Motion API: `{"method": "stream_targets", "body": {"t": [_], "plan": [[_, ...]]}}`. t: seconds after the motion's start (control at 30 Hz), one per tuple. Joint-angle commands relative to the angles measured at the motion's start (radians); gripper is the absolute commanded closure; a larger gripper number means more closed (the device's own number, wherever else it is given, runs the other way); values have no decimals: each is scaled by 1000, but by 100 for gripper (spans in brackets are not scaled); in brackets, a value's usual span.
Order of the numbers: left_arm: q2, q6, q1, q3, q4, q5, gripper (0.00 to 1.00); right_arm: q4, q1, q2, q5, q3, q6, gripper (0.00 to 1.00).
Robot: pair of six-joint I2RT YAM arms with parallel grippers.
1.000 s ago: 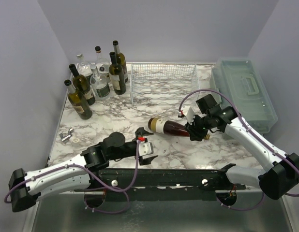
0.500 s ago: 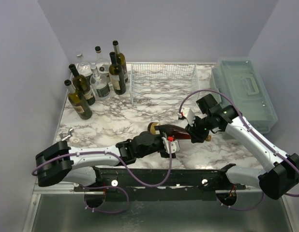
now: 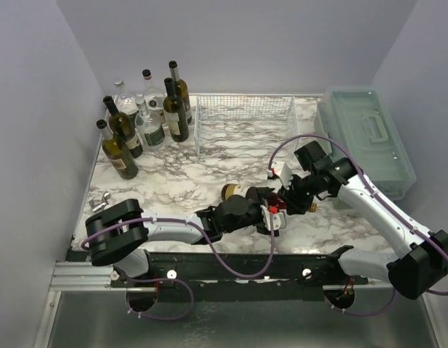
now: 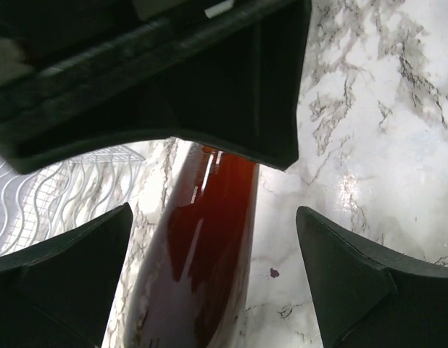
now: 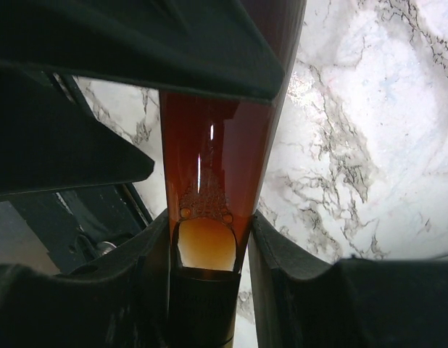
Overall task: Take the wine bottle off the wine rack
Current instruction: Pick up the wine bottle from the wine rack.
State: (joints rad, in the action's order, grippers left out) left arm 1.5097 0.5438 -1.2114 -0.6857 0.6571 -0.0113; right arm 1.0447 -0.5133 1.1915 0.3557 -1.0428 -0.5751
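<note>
Over the last second the left arm swung in from the near-left, and its left gripper (image 3: 273,217) ended up at the wine bottle (image 3: 240,192). The bottle barely moved in that time. It lay on its side over the table (image 3: 173,177), near of the wine rack (image 3: 242,127) and clear of it; couldn't tell if it touched the marble. The right gripper (image 3: 295,199) had its fingers (image 5: 285,283) clamped on the neck. The left fingers (image 4: 72,283) were spread wide either side of the body with a gap on both sides, gripping nothing. My read: the removal itself was done, and this looked like a second-hand support or handover setup. Nearby were standing bottles (image 3: 140,123) at far left and a plastic box (image 3: 369,138) at right, the bottles well apart but the box close to the wine bottle's neck end. The other crowding was the two wrists close together at the bottle.
</note>
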Motion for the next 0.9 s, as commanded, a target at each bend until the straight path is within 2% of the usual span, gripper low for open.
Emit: {"method": "stream_targets", "body": {"t": [0.0,0.27,0.43,0.57,0.63,0.73,0.8,0.87], "plan": [[64,16,-4,-26,57,47,6,-158,1,-33,166,-108,4,100],[135,43,-5,-49,83,-27,16,-153,2,-18,190,-114,9,100],[161,75,-4,-58,91,-81,27,-151,1,-9,200,-118,15,100],[171,100,-5,-58,96,-109,30,-150,2,-3,207,-119,17,100],[174,113,-4,-59,96,-121,41,-149,1,-1,207,-120,19,100],[171,127,-6,-60,95,-141,82,-152,1,-1,207,-119,20,100],[163,134,-6,-58,95,-152,99,-154,1,-4,208,-117,22,100],[152,130,-4,-57,95,-160,100,-159,1,-10,209,-113,27,82]]}}
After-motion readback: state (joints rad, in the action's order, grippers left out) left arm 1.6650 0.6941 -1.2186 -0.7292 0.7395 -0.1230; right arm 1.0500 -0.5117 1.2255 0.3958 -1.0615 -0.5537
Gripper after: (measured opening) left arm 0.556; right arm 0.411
